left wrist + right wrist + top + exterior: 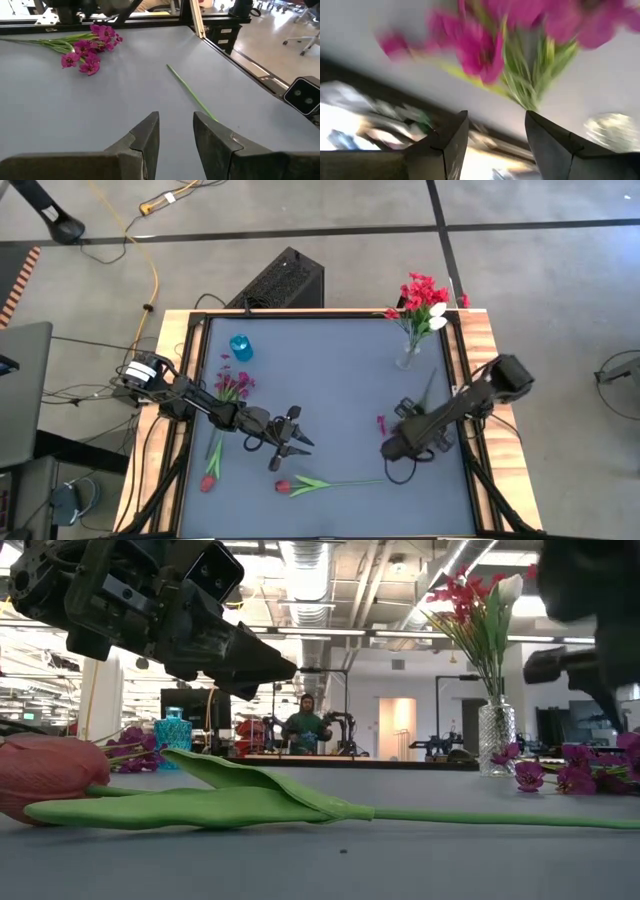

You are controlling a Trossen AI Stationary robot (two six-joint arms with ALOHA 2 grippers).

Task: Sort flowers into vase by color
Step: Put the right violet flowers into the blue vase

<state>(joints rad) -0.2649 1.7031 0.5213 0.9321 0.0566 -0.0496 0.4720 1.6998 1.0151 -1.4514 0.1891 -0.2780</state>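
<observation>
At the table's near edge a red tulip (283,486) is laid flat, its long axis running across the table, bloom toward the left arm's side, stem and broad smooth leaf trailing toward the right. Another red bloom (209,482) is seen near the left border, its stem running away toward the far edge. Just beyond the tulip the left gripper (291,443) is held above the grey mat, its fingers parted and nothing between them. The right gripper (388,448) is seen on the other side, jaws spread wide and empty, a magenta sprig (381,422) just beside it. A magenta spray (234,386) is laid behind the left arm. Farther back a blue vase (240,347) is stood on the left, and a ribbed glass vase (409,356) with red and white flowers (424,299) is stood upright at the far right. Beyond the table a person (304,727) is glimpsed.
</observation>
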